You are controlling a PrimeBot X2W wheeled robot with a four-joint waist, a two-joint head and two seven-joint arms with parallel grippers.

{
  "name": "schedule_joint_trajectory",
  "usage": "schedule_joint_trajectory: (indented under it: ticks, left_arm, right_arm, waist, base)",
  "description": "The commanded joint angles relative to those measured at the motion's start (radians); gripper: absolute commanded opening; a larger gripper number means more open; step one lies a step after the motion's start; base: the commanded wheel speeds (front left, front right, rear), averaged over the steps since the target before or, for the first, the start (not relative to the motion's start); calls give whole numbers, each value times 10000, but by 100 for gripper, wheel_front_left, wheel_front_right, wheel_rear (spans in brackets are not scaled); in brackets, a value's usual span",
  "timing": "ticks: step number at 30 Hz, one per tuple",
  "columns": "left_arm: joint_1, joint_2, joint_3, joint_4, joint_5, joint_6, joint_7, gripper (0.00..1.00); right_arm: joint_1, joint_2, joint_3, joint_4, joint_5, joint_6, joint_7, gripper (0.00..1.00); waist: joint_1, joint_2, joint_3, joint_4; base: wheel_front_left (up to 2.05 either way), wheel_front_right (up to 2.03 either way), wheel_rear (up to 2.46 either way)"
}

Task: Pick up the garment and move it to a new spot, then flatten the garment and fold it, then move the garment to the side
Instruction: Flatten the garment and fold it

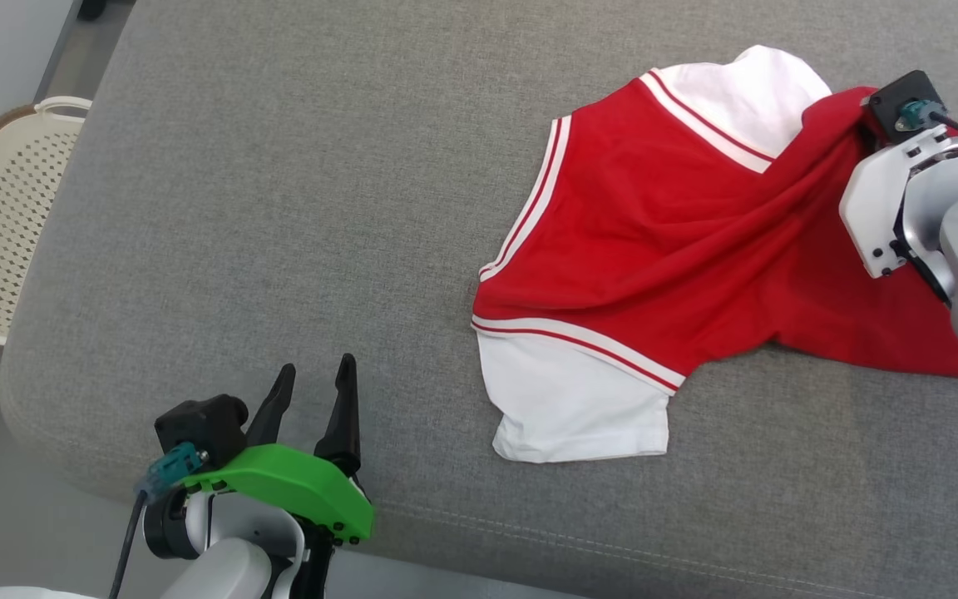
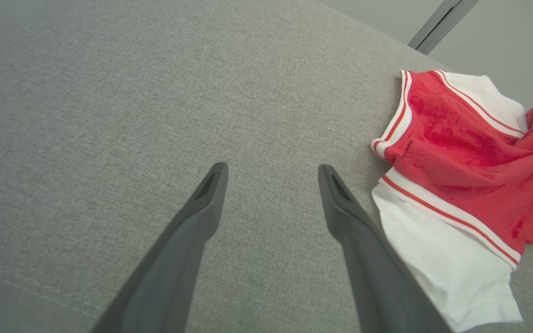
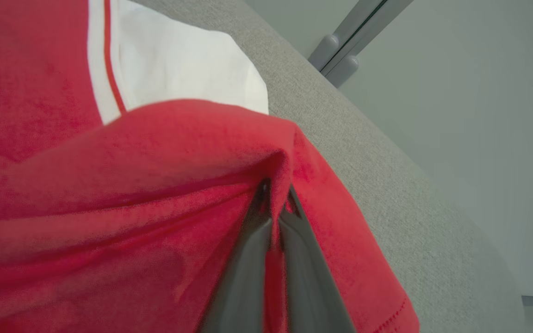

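Observation:
The garment [image 1: 662,241] is a red shirt with white sleeves and red-and-white striped trim, lying rumpled on the grey couch at the right. My right gripper [image 3: 275,196] is shut on a raised fold of its red cloth near the far right edge, and the cloth pulls up toward the fingers. In the head view the right wrist [image 1: 903,166] covers those fingers. My left gripper [image 1: 317,387] stands open above the couch's front edge, well left of the garment [image 2: 456,185], with nothing between its fingers [image 2: 340,203].
The grey couch cushion [image 1: 321,208] stretches wide to the left of the garment. A cream perforated basket [image 1: 5,216] stands on the floor beyond the couch's left edge. A pale wall and a metal door frame [image 3: 350,41] lie behind the couch.

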Motion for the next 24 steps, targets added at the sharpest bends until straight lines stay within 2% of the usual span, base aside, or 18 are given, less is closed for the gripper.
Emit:
schedule_joint_trajectory:
  ticks: [1, 8, 12, 17, 24]
  left_arm:
    - [-208, -15, -38, 29, 117, -59, -27, 100]
    - [-433, 35, -152, 93, 322, -66, -69, 100]
    - [-506, 109, -214, 66, 390, -87, -15, 100]
    - [-499, 176, -239, 47, 458, -65, -50, 100]
    - [-289, 332, -184, 91, 531, -141, -312, 100]
  right_arm:
    - [-184, 131, 168, 217, -47, -18, -262, 100]
    - [-532, 326, 581, 831, 501, -18, -1309, 100]
    - [-456, 370, 473, 880, 1262, -18, -1881, 100]
    - [84, 496, 44, 520, 2380, -17, -2853, 100]
    - [941, 416, -159, -241, 2807, -17, -3494, 100]
  waist:
    - [0, 0, 17, -102]
    - [0, 0, -264, -939]
    - [0, 0, -587, -1581]
    - [0, 0, -1030, -2338]
    - [0, 0, -1652, -2957]
  base:
    - [0, 0, 0]
    - [0, 0, 0]
    - [0, 0, 0]
    - [0, 0, 0]
    - [0, 0, 0]
